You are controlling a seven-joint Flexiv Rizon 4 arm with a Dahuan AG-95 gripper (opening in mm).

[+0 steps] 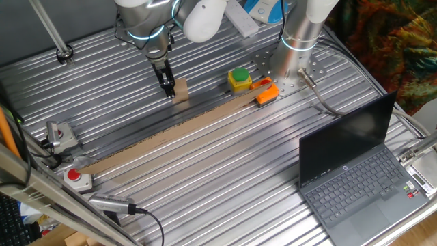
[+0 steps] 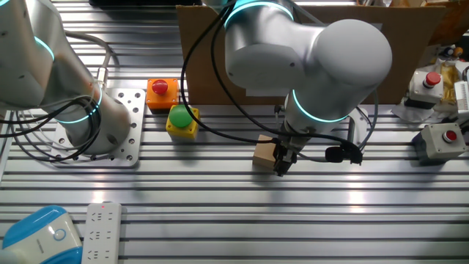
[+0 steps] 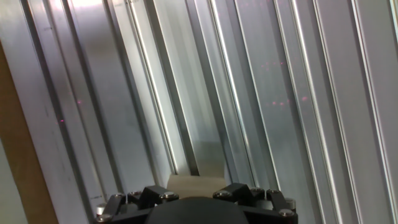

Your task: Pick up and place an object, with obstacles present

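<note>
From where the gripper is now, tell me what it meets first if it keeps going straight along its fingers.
Most likely the ribbed metal table: the gripper points down beside the wooden block, and the hand view shows bare slats ahead. Depth is unclear.

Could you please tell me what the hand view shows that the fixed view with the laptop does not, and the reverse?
Only the hand view shows the block end-on, right at the gripper body, with bare table slats beyond. Only the laptop view shows the laptop, the button box, the orange piece and the gripper from outside. Both show the block, the table and cardboard.
</note>
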